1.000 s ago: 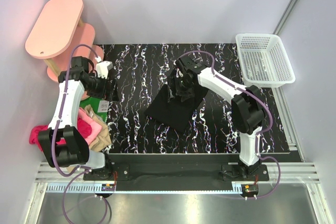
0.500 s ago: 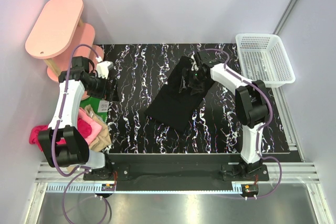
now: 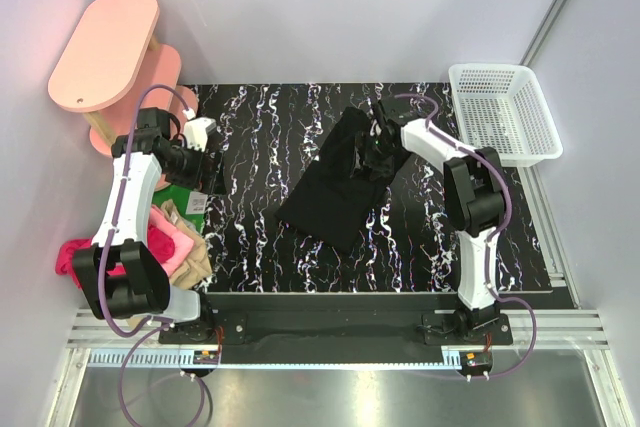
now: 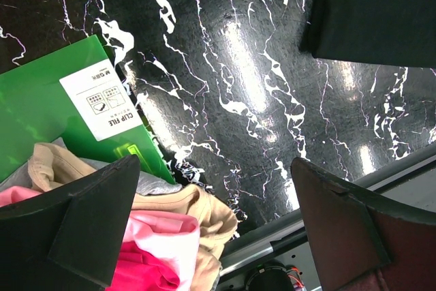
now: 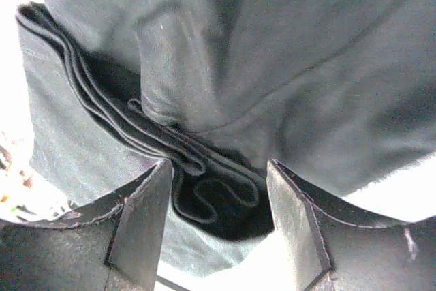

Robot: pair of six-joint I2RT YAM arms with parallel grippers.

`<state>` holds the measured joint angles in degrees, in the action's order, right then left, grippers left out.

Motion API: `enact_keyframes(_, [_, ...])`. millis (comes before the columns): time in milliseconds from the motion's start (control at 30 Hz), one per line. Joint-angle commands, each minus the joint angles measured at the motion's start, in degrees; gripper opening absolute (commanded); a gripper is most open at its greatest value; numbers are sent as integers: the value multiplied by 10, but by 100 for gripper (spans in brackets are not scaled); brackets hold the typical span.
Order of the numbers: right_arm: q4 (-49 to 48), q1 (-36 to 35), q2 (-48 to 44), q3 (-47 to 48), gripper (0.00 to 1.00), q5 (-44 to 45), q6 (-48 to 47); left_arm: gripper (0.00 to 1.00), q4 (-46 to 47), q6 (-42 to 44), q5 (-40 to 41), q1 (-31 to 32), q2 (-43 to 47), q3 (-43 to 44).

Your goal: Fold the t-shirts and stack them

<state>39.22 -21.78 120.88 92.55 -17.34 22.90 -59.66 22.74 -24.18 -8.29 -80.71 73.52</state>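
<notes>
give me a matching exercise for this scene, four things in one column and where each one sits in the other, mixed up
Things:
1. black t-shirt
2. green packet
3. white basket
4. pink shelf

Places:
A. at the far right corner of the table
B. beyond the table's far left corner
C. middle of the table
D. left edge of the table, beside the pile of pink and tan tees

Pairs: 1-C, 2-D, 3-A, 4-B

White basket (image 3: 490, 69) at right, pink stand (image 3: 105, 52) and green packet (image 4: 41, 110) at left
</notes>
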Motion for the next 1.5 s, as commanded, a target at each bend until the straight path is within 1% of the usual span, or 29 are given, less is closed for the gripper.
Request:
enact_keyframes(0, [16, -5, -93, 85, 65, 80, -16, 99, 4, 13, 5, 2, 27, 4])
enact_keyframes(67, [23, -7, -122, 113, 65, 73, -10, 99, 4, 13, 5, 2, 30, 6])
enact_keyframes(133, [23, -14, -143, 119, 65, 54, -3, 99, 3, 13, 5, 2, 32, 5])
enact_keyframes(167, [19, -17, -147, 113, 65, 15, 8, 99, 3, 13, 4, 2, 33, 5])
enact_keyframes(200, [3, -19, -151, 106, 65, -9, 16, 99, 3, 12, 3, 2, 33, 4])
enact_keyframes(233, [-8, -20, -156, 96, 65, -63, 33, 99, 2, 12, 3, 2, 33, 4])
enact_keyframes(333, [-56, -31, -153, 45, 65, -135, 48, 99, 2, 13, 5, 2, 32, 5])
enact_keyframes(400, [-77, -34, -145, 11, 65, -154, 51, 99, 1, 13, 6, 2, 33, 7])
enact_keyframes(433, [-85, -34, -133, -1, 65, -180, 51, 99, 1, 13, 6, 2, 33, 8])
enact_keyframes(533, [-102, -34, -101, -31, 65, -203, 45, 99, 1, 13, 6, 2, 34, 8])
enact_keyframes(633, [-105, -34, -65, -32, 65, -211, 37, 99, 0, 13, 6, 1, 30, 9])
enact_keyframes(800, [-104, -22, -9, -4, 65, -218, 36, 99, -2, 13, 8, 3, 27, 15])
enact_keyframes(1100, [-107, 4, 42, 24, 65, -223, 26, 99, -5, 18, 13, 3, 15, 21])
enact_keyframes(1200, [-113, 7, 61, 18, 64, -233, 20, 99, -4, 20, 12, 2, 13, 18])
enact_keyframes(1467, [-154, 6, 89, -41, 63, -234, 25, 99, -5, 22, 14, 3, 16, 15])
